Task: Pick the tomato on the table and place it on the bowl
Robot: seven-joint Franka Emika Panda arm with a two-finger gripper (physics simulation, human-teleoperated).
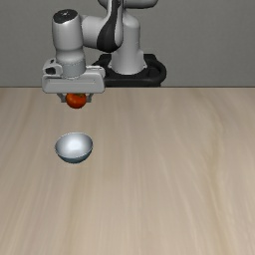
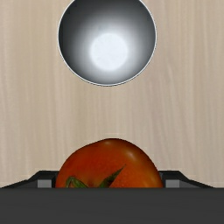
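While gripper [image 1: 76, 96] is clamped on tomato [image 2: 108, 166], bowl [image 1: 74, 148] lies apart, straight down the exterior view from it, not yet beneath the fruit.

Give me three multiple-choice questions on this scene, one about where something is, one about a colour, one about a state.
1. Where is the tomato?
A) in the bowl
B) held in the tool
C) on the robot's base
2. What colour is the bowl?
A) silvery grey
B) blue
C) yellow
3. What state is the bowl in?
A) tipped over
B) holding the tomato
C) upright and empty
Answers: 1 B, the tool grips it from both sides; 2 A, its inside shines grey; 3 C, the wrist view looks into its bare hollow.
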